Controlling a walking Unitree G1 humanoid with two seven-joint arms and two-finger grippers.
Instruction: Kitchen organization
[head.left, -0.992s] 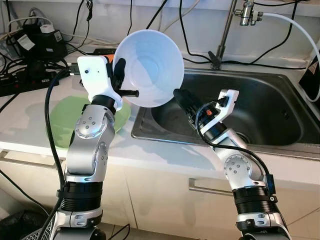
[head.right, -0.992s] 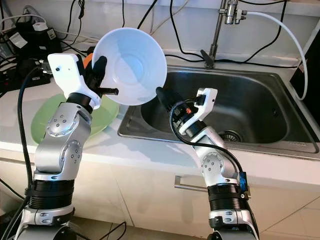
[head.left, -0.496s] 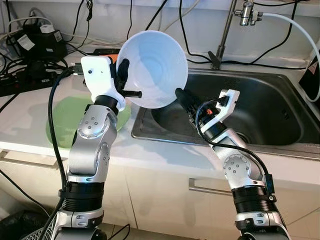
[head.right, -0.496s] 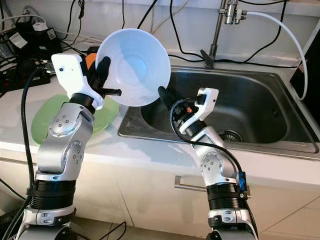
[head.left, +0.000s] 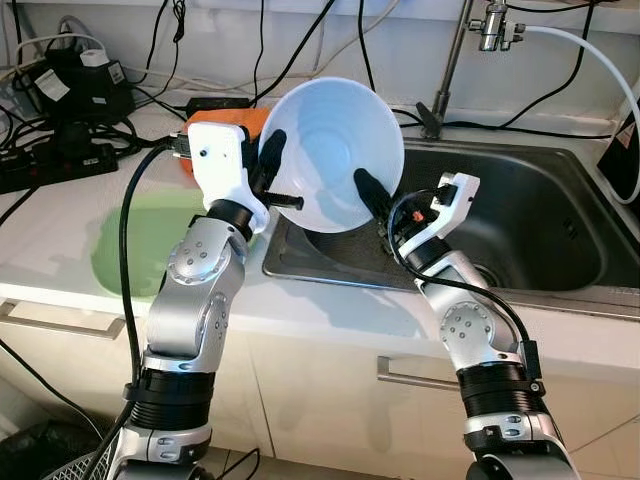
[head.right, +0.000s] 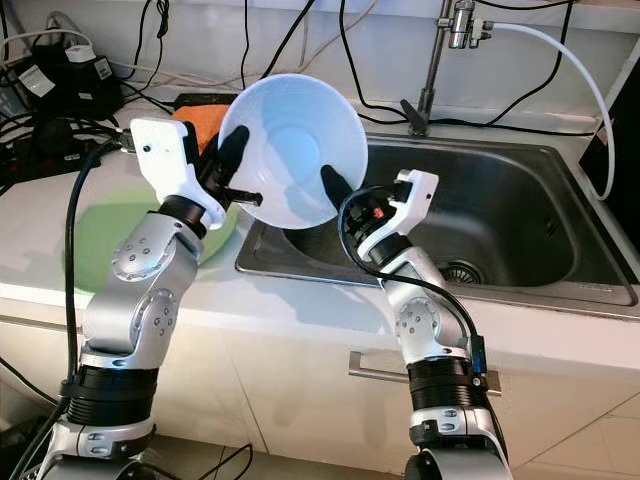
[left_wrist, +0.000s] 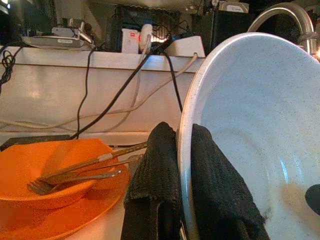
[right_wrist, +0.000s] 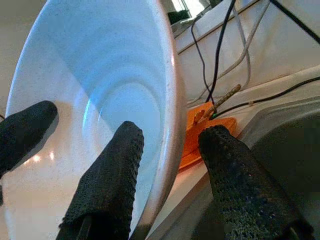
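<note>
Holding white bowl (head.left: 333, 152) tilted over sink (head.left: 520, 215) edge: left gripper (left_wrist: 185, 170) clamped on rim, right gripper (right_wrist: 170, 165) fingers apart, straddling opposite rim.

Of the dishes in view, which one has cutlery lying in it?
The orange bowl on the counter behind the left gripper: forks rest in it. The white bowl and green plate hold none.

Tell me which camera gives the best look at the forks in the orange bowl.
The left wrist view: the forks lie in the orange bowl, tines and handles plain. In the right wrist view a handle pokes out behind the white bowl. In the eye views a bit of the orange bowl shows, with no forks to make out.
</note>
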